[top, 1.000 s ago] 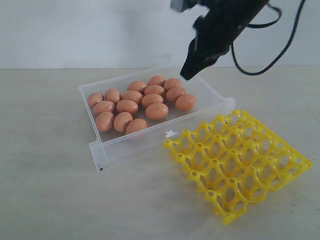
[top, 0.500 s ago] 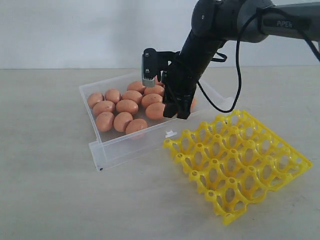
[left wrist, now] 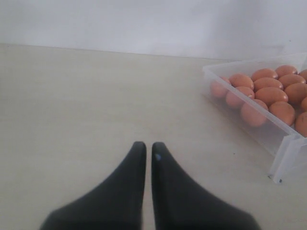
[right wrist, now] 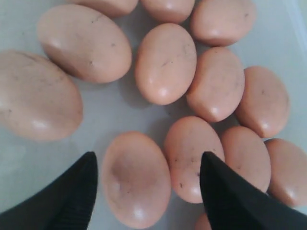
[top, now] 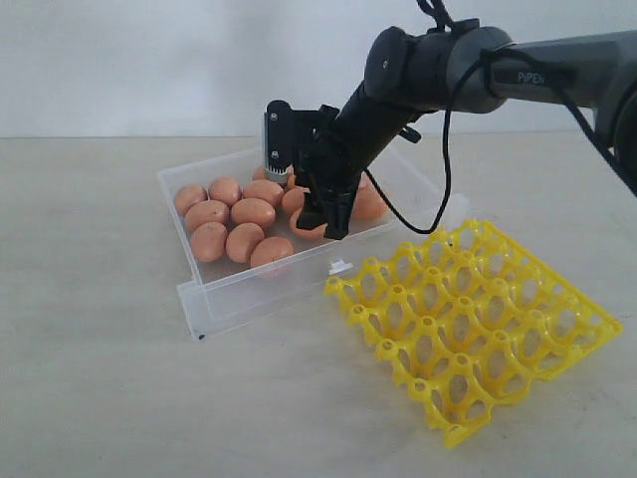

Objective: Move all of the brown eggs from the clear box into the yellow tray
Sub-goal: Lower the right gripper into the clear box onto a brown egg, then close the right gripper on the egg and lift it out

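One brown egg between fingers of part-open right tool, in clear box, left tool closed

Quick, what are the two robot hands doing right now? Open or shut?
Left gripper: shut, holding nothing.
Right gripper: open, with one brown egg between its fingers.

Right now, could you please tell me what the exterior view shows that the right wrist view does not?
Only the exterior view shows the yellow tray, with no egg in it, the full outline of the clear box, and the right arm. Only the right wrist view shows faint speckles on the brown eggs and the open fingers on either side of one egg. Both show the brown eggs lying in the box and the right gripper over them.
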